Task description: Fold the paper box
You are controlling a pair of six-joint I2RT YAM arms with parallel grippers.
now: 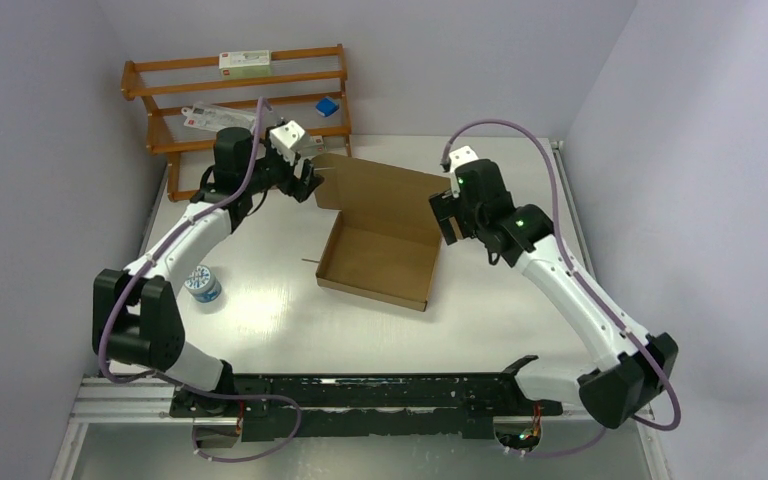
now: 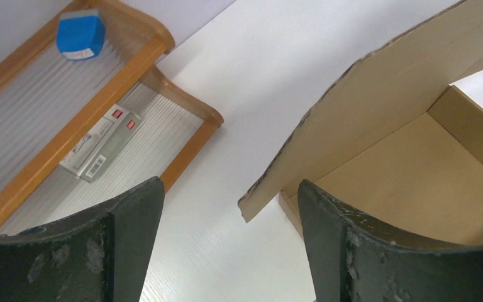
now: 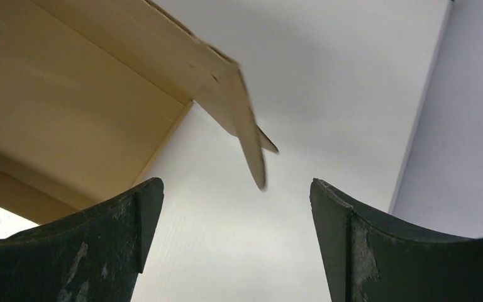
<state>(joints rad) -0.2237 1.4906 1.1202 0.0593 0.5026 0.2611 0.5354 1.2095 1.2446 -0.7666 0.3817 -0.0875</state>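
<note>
**Flanking the open box, both jaws spread**

Top view: I have two arms out. My left arm folds at the elbow by the table's (image 1: pixel 260 320) left edge and reaches far and inward, so the left gripper (image 1: pixel 307 180) sits just beside the left end of the raised lid. My right arm stretches from its base up and inward, and the right gripper (image 1: pixel 447 215) sits at the box's far right corner. One paper box (image 1: pixel 380 255) lies mid-table, tray open, lid standing up at the back. One wooden rack (image 1: pixel 235 100) stands far left with one blue block (image 1: pixel 327 107) and two white cartons I can count, one on top (image 1: pixel 245 63). One small blue-and-white container (image 1: pixel 203 284) stands near my left elbow.

Left wrist: my left gripper (image 2: pixel 229 189) is spread wide and pinches nothing. The paper box (image 2: pixel 415 170) is ahead to the right, its lid corner hanging between my fingertips but apart from both. The rack (image 2: pixel 182 145), block (image 2: pixel 80 34) and one carton (image 2: pixel 100 151) show left.

Right wrist: my right gripper (image 3: pixel 236 185) is spread wide too, holding nothing. The paper box (image 3: pixel 69 94) fills the upper left, one side flap (image 3: pixel 248 145) dangling ahead of my fingers.
</note>
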